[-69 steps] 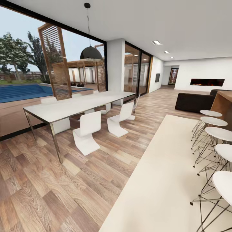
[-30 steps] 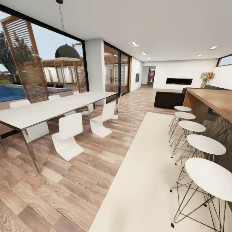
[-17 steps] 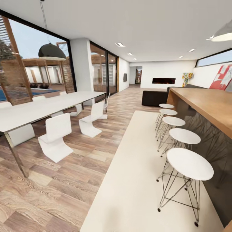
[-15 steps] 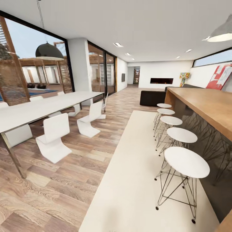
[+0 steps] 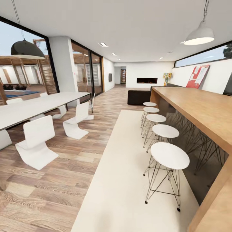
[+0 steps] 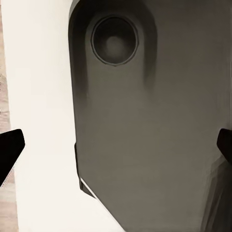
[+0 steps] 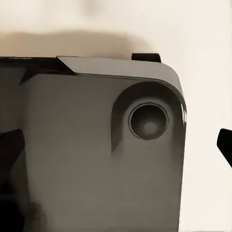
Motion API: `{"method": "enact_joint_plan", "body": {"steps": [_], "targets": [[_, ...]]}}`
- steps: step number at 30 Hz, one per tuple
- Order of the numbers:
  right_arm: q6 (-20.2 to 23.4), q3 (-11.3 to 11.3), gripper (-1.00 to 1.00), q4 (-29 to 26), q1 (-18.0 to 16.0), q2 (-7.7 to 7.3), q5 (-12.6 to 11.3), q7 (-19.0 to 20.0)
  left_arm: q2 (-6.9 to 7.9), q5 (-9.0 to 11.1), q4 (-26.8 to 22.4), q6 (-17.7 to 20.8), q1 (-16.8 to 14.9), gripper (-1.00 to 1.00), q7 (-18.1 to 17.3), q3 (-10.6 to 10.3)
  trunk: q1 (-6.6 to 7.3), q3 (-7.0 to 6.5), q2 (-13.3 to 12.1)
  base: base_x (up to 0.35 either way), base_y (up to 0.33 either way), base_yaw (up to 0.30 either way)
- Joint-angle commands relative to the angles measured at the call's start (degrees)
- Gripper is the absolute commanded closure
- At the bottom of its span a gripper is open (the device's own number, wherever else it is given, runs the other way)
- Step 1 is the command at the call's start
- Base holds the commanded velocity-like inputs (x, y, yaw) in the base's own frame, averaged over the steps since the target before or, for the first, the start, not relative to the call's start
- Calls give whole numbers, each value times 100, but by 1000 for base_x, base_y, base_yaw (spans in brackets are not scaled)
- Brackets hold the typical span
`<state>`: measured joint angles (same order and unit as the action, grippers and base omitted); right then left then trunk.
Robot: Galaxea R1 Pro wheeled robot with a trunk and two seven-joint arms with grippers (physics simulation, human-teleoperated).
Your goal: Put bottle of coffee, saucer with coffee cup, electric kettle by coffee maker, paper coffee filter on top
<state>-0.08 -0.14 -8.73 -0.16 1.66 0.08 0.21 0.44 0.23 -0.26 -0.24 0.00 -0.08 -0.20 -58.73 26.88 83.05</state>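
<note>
Pale cream rug (image 5: 129,180) runs down the wood-plank floor (image 5: 48,193). Nearest on the right stands a long brown wooden bar table (image 5: 199,112) with five round white wire-legged stools (image 5: 169,155) alongside; left, a long white dining table (image 5: 35,106) with white curved chairs (image 5: 37,141). Farther back sit a dark sofa (image 5: 138,96) and wall fireplace (image 5: 147,80). None of the coffee things show here (the robot is travelling). Each wrist view shows dark fingertips (image 6: 9,150) (image 7: 224,142) far apart at the frame edges over the robot's dark grey base (image 6: 145,145) (image 7: 87,159): left hand (image 6: 116,150) and right hand (image 7: 116,150) both spread wide, holding nothing.

Five round white stools (image 5: 169,155), two pendant lamps (image 5: 199,33), one long white table (image 5: 38,106)
</note>
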Motion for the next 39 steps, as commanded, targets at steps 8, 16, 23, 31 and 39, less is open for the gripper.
{"method": "enact_joint_plan", "body": {"steps": [8,16,23,31,39], "targets": [[-1,-3,-100,-3,-1,1,1,-3,-9,-13,-1,-2,0,-100,-1,-23,0,5,3,0,0,-267],[-1,-3,-100,-5,-1,1,0,-4,-28,-10,-1,10,0,-100,-1,-22,0,5,3,0,0,-267],[-1,-3,-100,-6,-1,1,1,-3,-1,65,-1,42,-14,-100,1,23,22,-13,-38,0,0,-267],[-1,-3,-100,-6,-1,1,0,-4,-24,110,-1,69,-20,-100,15,16,198,-157,-358,0,0,-267],[-1,-3,-100,-6,-1,-1,-1,0,-47,104,1,55,-18,-100,2,13,374,-300,-679,0,0,-267]]}}
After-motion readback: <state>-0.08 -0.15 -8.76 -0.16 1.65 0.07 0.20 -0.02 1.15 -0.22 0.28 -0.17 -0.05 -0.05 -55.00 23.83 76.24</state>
